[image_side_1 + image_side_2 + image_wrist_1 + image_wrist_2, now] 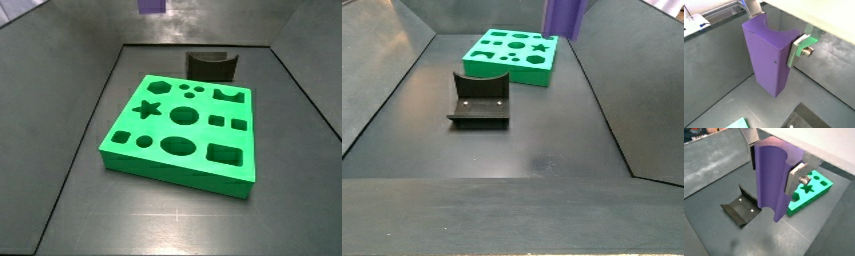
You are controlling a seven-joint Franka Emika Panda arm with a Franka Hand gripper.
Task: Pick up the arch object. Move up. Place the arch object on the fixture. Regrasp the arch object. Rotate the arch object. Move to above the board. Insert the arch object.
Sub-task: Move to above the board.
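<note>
My gripper (775, 26) (774, 164) is shut on the arch object (767, 55) (772, 180), a matte purple block that hangs on end between the silver fingers (801, 45), its curved groove running down its whole length. It is held well above the floor. Both side views show only its lower end (151, 5) (563, 15) at the top of the picture, with the gripper itself out of frame. The dark fixture (743, 208) (210, 65) (480, 100) stands on the floor below. The green board (803, 202) (174, 176) (509, 75) lies flat next to it.
Grey sloping walls (389, 70) (67, 80) enclose the dark floor on both sides. In a wrist view a corner of the board (737, 124) and a dark block, probably the fixture (811, 119), show below the hanging piece.
</note>
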